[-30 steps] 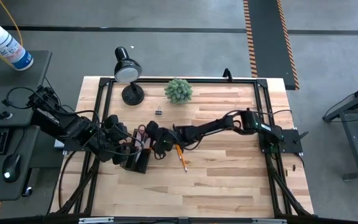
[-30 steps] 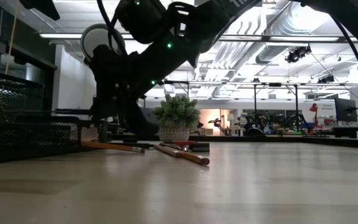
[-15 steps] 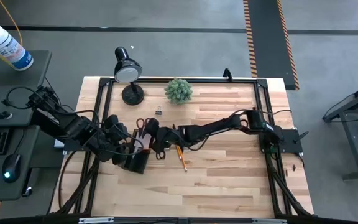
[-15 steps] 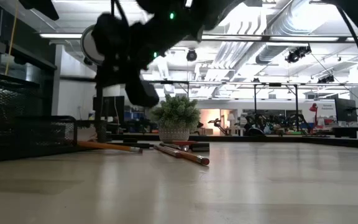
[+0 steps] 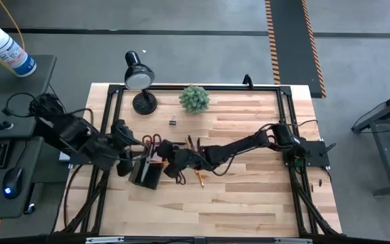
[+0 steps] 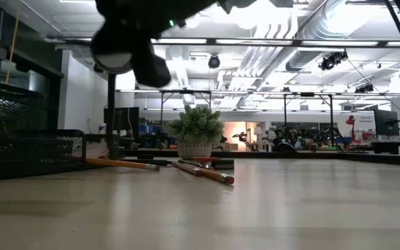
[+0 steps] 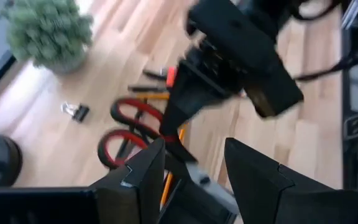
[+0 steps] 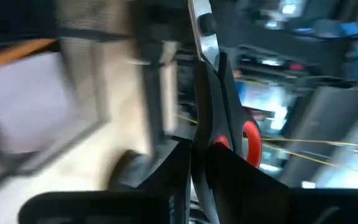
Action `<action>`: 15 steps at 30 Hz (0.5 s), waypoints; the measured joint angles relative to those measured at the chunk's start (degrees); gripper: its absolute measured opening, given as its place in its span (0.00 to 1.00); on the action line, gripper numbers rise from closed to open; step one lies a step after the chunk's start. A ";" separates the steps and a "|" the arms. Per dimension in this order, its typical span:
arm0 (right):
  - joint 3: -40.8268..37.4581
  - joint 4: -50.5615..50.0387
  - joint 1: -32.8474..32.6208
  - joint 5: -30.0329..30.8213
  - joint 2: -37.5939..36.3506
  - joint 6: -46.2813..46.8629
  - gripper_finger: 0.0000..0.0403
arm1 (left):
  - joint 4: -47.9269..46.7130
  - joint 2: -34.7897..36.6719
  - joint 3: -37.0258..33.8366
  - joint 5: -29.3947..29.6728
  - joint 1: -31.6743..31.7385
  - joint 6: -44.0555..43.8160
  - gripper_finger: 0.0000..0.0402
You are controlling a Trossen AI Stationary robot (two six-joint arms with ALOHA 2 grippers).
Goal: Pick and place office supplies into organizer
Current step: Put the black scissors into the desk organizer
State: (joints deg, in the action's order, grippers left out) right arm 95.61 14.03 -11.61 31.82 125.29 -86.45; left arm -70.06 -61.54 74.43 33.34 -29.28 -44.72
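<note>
Over the pale wooden worktop [image 5: 249, 196], the right arm is reaching far across from its base at the right edge, stretched low and nearly straight, with its tool [image 5: 162, 149] hovering just beside the black mesh desk organizer [image 5: 147, 176]. That tool is clamped together on the red-handled steel scissors [image 8: 251, 139], holding them in the air, the red loops pointing toward the lamp side of the worktop. The left arm is coming in from the left edge, elbow bent, its tool [image 7: 191, 149] sitting right over the organizer with the fingers spread apart and nothing between them. Compared with a second ago, the right arm has been lifting: in the low view its dark bulk was hanging down by the worktop, and now it is showing only at the top. Two yellow-orange pencils [image 6: 203, 171] are lying flat where they were, near the organizer.
</note>
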 joint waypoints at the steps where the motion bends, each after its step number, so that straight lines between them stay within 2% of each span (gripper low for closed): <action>1: 0.00 2.40 -0.27 0.65 0.00 -2.34 0.08 | -0.59 0.00 1.36 0.47 0.00 0.60 0.38; 5: 0.02 6.75 -0.47 -0.79 -0.07 -10.77 0.08 | -0.77 0.00 6.11 1.03 0.00 4.13 0.38; 11: 0.02 11.30 1.39 -1.26 3.68 -21.28 0.08 | -0.25 -0.02 10.26 1.10 0.00 7.05 0.38; 15: -0.02 20.86 2.82 -2.34 6.33 -25.47 0.08 | -0.33 -0.02 10.85 1.23 0.00 7.42 0.38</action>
State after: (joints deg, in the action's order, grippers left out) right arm 95.59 34.89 -8.79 29.48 131.63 -111.92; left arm -70.39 -61.56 85.29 34.57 -29.28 -37.30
